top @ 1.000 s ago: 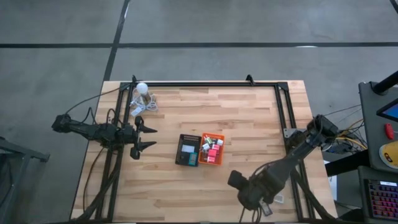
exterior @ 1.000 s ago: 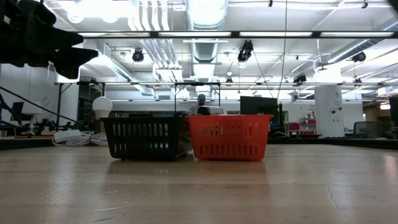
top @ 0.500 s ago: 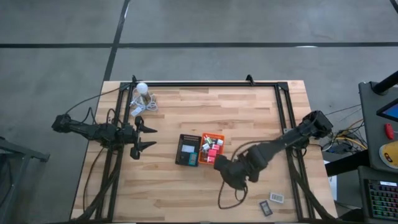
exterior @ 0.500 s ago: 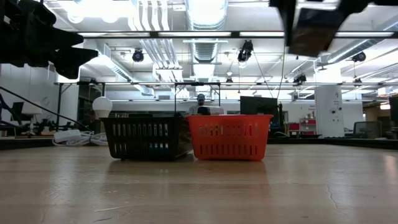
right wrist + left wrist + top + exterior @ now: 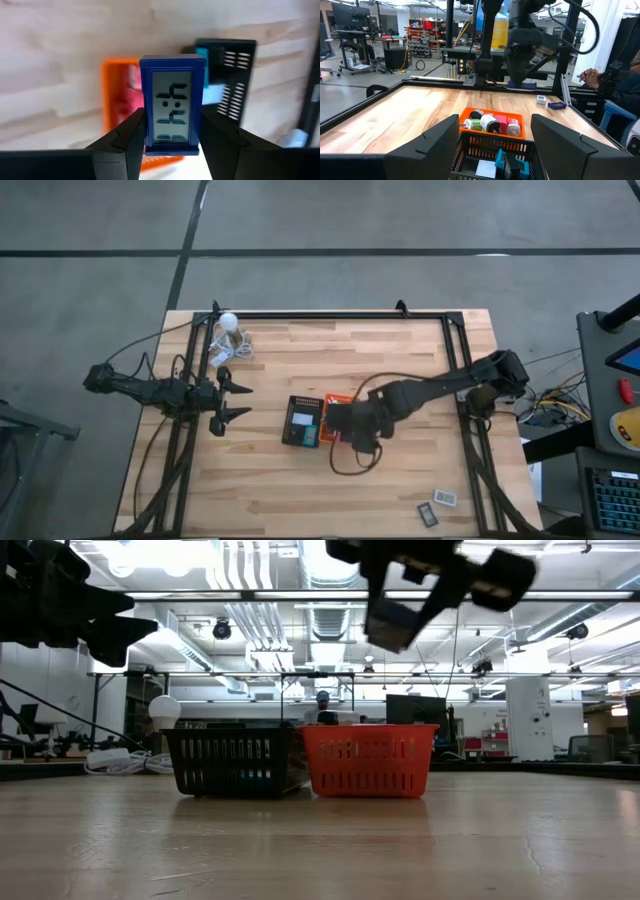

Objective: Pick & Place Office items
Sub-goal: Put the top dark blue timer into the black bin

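**Right arm holds a small blue clock over the two trays**

In the right wrist view we see the right gripper (image 5: 172, 131) with its fingers (image 5: 125, 135) clenched on a small blue clock (image 5: 173, 102), upright between them, its grey display facing the camera. Below it lie the orange tray (image 5: 112, 95) and the black tray (image 5: 240, 75), side by side on the wooden desk (image 5: 60, 40).

From above, the right arm reaches in from the right edge of the frame to the middle, and its gripper (image 5: 340, 425) sits over the orange tray (image 5: 345, 397), just right of the black tray (image 5: 300, 420). In the level view the clock (image 5: 392, 622) hangs near the top centre, well above both trays.

The left gripper (image 5: 240, 400) waits at the left side of the desk, its fingers spread apart and holding nothing. Its wrist view looks into the orange tray (image 5: 492, 114), which holds red, pink and green pieces (image 5: 492, 124).

At the lower right of the overhead frame, two more small flat items (image 5: 437, 506) lie on the desk, well apart from the trays. A white ball with coiled cable (image 5: 228, 330) rests at the upper left.
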Tool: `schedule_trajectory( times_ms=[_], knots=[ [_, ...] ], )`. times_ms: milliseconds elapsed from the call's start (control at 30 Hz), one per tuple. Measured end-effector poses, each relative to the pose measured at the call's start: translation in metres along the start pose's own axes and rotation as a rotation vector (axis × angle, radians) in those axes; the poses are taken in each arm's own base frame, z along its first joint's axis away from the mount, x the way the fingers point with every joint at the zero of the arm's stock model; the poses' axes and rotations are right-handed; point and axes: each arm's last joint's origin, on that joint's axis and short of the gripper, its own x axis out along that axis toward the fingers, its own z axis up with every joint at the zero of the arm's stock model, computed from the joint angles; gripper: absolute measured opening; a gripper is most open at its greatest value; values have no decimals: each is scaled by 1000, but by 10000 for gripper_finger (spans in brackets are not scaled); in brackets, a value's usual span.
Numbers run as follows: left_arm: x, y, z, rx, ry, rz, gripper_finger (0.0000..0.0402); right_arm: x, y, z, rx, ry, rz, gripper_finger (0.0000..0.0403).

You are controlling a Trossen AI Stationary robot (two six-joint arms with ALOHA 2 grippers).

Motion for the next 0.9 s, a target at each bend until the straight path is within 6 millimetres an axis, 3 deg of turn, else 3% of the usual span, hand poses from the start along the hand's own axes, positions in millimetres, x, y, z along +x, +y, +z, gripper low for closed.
schedule_trajectory(
  times_ms=[500,900],
  knots=[
    [0,0,0,0,1,0,252,39,-41,-45,-195,34,-179,153],
    [1,0,-1,3,10,0,252,92,-62,-66,-174,61,-244,154]
  ],
)
